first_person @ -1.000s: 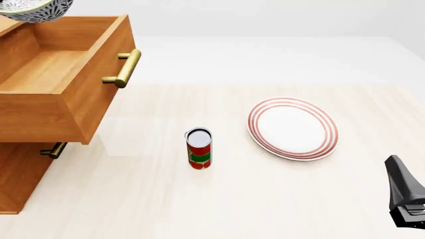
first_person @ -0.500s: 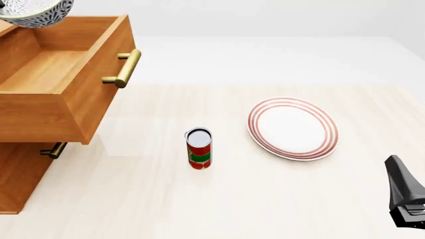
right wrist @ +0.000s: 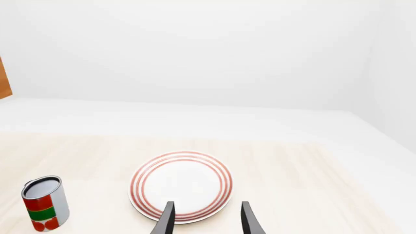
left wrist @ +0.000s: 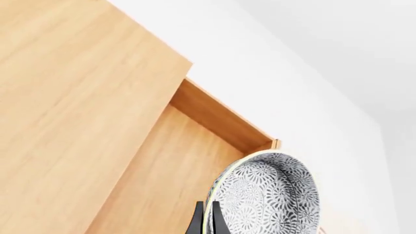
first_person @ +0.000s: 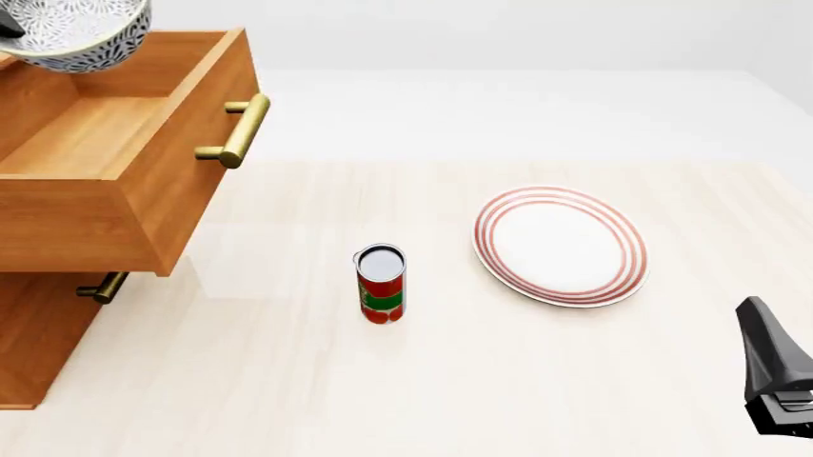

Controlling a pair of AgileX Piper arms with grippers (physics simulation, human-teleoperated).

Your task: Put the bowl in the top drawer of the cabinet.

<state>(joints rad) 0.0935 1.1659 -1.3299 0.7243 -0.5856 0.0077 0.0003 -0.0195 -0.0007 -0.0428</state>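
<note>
Left end effector [left wrist: 206, 220] clamped on rim of patterned blue-grey white bowl [first_person: 76, 33], tilted above open orange-brown wooden top drawer [first_person: 114, 181]; right end effector [right wrist: 206, 219] open, low over worktop [first_person: 508, 381].

This is no real room but a bare simulated tabletop scene, with a household flavour only in its props. A pale wood-grain table [first_person: 508, 381] fills the foreground and ends at a flat white surround and blank white walls with no windows, shelving or fittings. Surfaces are smooth and evenly lit, with soft rendered shading. At the table's left edge stands an orange-brown wooden cabinet [first_person: 38, 333] with brass handles, its top drawer [first_person: 114, 190] pulled open. A white plate [first_person: 561, 245] with red rings lies toward the table's right side, and a red-and-green labelled can [first_person: 380, 284] stands near the middle. These are kitchen-type items, set out sparsely.
</note>
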